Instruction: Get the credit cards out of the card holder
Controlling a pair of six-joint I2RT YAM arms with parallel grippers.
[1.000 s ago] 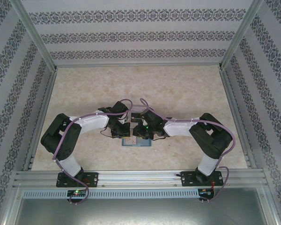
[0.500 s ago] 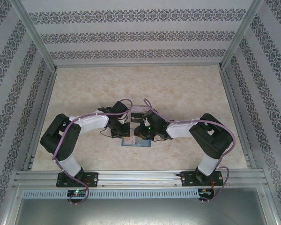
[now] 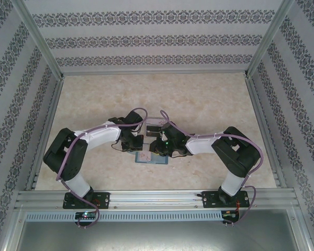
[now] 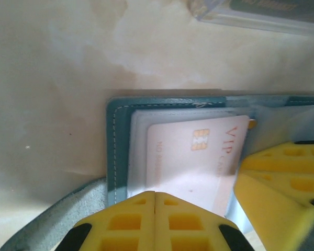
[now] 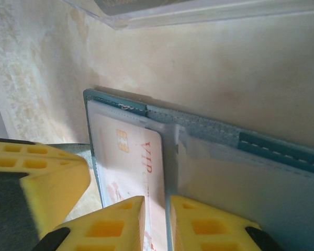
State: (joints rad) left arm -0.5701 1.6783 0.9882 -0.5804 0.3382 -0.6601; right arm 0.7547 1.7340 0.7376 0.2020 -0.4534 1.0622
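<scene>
Left fingers (image 4: 155,196) are sitting nearly closed, most likely pinching the near edge of the card holder (image 4: 118,136). The card holder is lying open and flat on the bench (image 3: 199,99), directly under and between both sets of fingers (image 3: 150,158). A pale credit card (image 4: 193,157) with a chip and "VIP" print is lying in the clear sleeve just ahead of the left fingertips. Right fingers (image 5: 174,206) are standing a little apart at that card's end by the fold (image 5: 131,157), and the card edge is running into the gap. They are not pinching it. A clear tray (image 4: 251,15) is sitting on the bench beyond both sets of fingertips, apart from the card holder.
</scene>
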